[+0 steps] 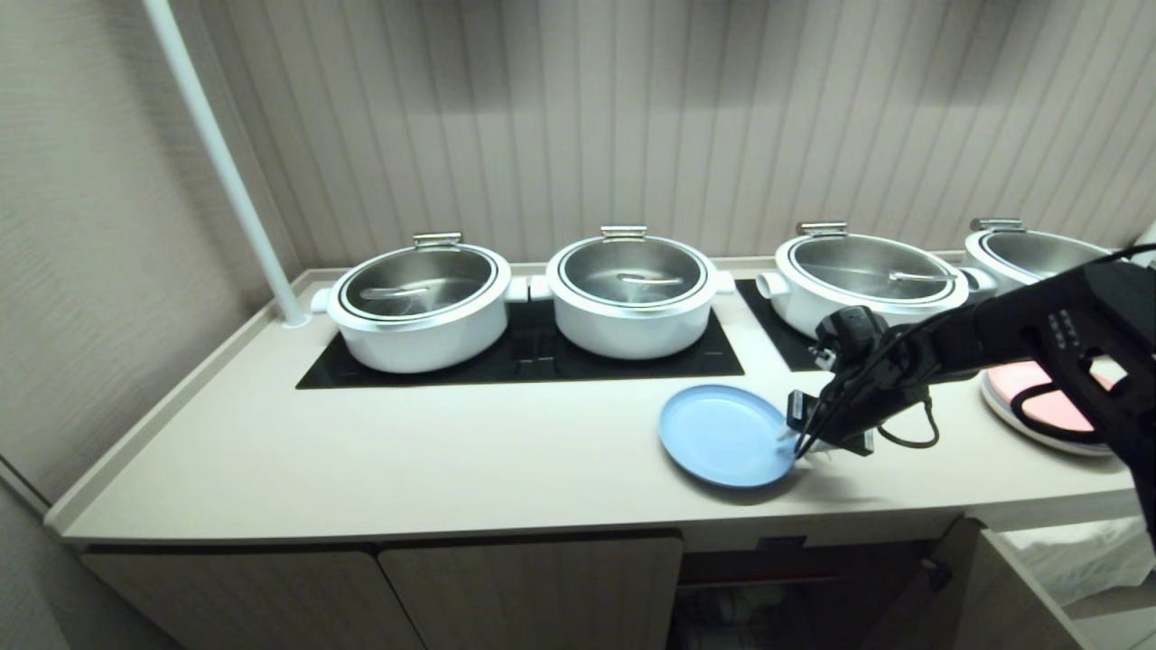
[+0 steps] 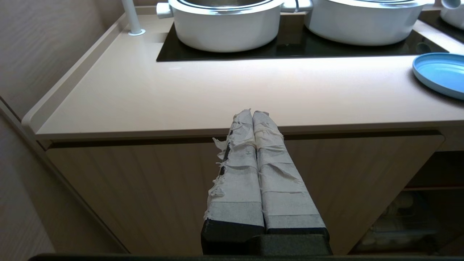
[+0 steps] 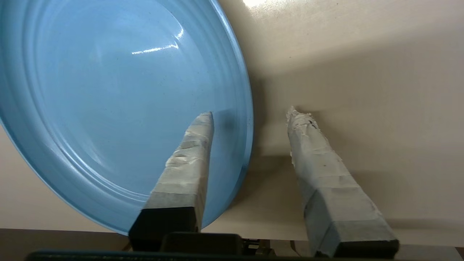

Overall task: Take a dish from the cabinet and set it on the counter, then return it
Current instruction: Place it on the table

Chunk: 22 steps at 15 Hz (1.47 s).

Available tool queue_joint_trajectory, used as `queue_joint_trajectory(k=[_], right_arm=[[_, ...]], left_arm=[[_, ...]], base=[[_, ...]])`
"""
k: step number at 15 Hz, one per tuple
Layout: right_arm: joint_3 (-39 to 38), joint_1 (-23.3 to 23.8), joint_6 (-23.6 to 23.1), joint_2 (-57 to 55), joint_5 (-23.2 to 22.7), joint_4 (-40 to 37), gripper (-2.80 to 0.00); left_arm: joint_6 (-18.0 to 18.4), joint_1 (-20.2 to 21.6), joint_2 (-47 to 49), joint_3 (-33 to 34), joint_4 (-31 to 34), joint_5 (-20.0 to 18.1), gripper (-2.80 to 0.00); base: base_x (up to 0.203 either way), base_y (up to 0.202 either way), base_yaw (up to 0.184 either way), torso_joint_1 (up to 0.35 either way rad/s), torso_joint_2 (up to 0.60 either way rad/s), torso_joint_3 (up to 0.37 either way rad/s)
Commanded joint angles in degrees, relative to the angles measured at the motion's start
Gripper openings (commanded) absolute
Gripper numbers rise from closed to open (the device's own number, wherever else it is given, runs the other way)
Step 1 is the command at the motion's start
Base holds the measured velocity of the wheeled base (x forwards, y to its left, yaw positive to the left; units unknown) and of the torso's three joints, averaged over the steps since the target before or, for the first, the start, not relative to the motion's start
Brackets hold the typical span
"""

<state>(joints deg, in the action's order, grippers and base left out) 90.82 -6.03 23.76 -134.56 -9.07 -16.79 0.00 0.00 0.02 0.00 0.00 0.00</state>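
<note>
The dish (image 1: 722, 435) is lying flat near the counter's (image 1: 361, 460) front edge. The right gripper (image 1: 806, 442) is straddling its rim, half-open, gripping nothing — lift clear before re-gripping.

The cream-beige tabletop (image 1: 361, 451) runs wide, with a low raised edge along its back and left side. Black glass cooktop panels (image 1: 533, 357) are set into it toward 12 o'clock, and white lidded pots (image 1: 420, 307) stand on them in a row. A white pole (image 1: 226, 162) rises from the tabletop at about 10 o'clock. The light-blue dish (image 1: 722, 435) lies flat near 5 o'clock, close to the front edge. Stacked plates (image 1: 1039, 406), a pink one uppermost, lie at 3 o'clock.
</note>
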Motion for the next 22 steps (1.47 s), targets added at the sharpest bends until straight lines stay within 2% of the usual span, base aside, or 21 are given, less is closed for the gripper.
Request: queue_joint_trajectory(k=[1,10,12,15,19,22], right_arm=[[0.23,-0.03,0.15,0.09,-0.07,-0.16,0.0],[0.59,-0.03,-0.2,0.26,0.46,-0.26,0.0],[0.85,-0.03,-0.72,0.53,2.13,0.44,0.0],[1.52,-0.03,-5.37,1.43,4.9,0.85,0.0],[0.79,-0.03,-6.23,3.35,8.54,4.7,0.0],[-0.45,-0.03,-6.36,5.36,9.29,4.91,0.0]], left_arm=[[0.0,0.0,-0.02,0.0,0.0,0.0,-2.8],[0.0,0.0,-0.02,0.0,0.0,0.0,-2.8],[0.0,0.0,-0.02,0.0,0.0,0.09,-2.8],[0.0,0.0,-0.02,0.0,0.0,0.09,-2.8],[0.0,0.0,-0.02,0.0,0.0,0.01,-2.8],[0.0,0.0,-0.02,0.0,0.0,0.0,-2.8]], base=[[0.0,0.0,0.0,0.0,0.0,0.0],[0.0,0.0,0.0,0.0,0.0,0.0],[0.0,0.0,0.0,0.0,0.0,0.0],[0.0,0.0,0.0,0.0,0.0,0.0],[0.0,0.0,0.0,0.0,0.0,0.0],[0.0,0.0,0.0,0.0,0.0,0.0]])
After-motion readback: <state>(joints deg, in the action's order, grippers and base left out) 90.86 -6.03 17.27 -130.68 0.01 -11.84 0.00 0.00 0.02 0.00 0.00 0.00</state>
